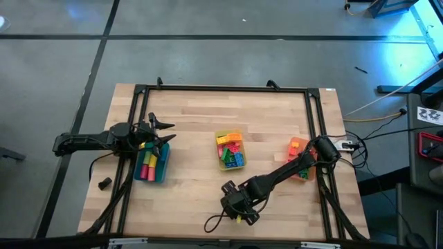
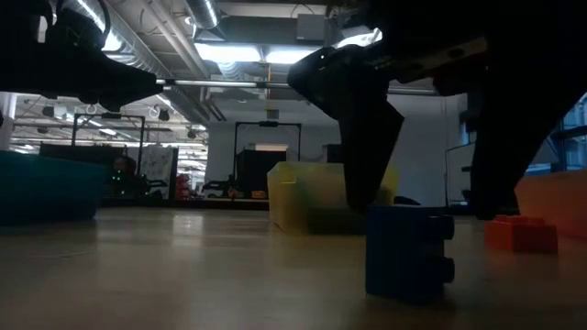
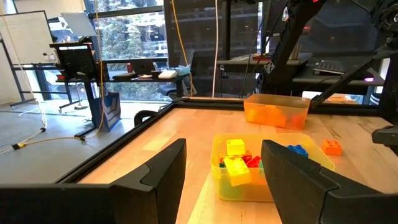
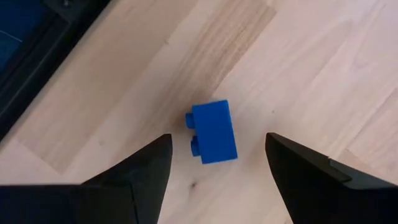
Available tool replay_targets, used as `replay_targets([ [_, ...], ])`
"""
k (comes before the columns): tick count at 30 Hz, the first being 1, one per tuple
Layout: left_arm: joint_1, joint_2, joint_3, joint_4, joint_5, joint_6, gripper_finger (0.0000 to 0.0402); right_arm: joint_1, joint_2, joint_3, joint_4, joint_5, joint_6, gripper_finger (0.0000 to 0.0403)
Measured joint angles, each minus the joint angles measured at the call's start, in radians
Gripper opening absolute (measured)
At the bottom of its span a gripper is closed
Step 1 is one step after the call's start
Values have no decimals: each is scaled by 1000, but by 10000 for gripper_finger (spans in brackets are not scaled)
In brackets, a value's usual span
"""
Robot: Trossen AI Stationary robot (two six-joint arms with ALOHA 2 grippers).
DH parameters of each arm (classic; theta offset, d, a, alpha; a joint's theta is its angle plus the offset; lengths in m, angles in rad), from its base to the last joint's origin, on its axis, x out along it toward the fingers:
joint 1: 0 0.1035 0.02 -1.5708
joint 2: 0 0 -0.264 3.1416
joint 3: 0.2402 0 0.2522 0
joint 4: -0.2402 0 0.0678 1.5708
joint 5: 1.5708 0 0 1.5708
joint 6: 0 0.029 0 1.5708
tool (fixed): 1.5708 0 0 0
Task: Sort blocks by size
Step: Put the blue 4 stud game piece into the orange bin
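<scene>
A blue block [image 4: 213, 132] lies on its side on the wooden table [image 1: 194, 200] near the front edge, its studs pointing sideways. My right gripper [image 4: 217, 140] hangs open just above it, pointing steeply down. Its fingers stand on either side of the block without touching it. The low view shows the same block [image 2: 408, 252] below the dark fingers [image 2: 367, 137]. My left gripper [image 1: 168, 131] waits open and level at the table's left, above the blue bin [image 1: 152, 164]. Other blocks fill the yellow bin [image 1: 230, 150] and the orange bin [image 1: 299, 166].
A lone orange block [image 2: 520, 234] sits on the table to the right of the blue one. The black frame rails [image 1: 208, 88] run along the table's edges. A cable [image 1: 214, 223] loops on the table by my right gripper. Bare wood lies between the bins.
</scene>
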Motion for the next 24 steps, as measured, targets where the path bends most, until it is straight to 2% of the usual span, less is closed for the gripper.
replay_targets([
  [24,0,0,0,0,0,0,194,-3,43,0,61,-42,-2,251],
])
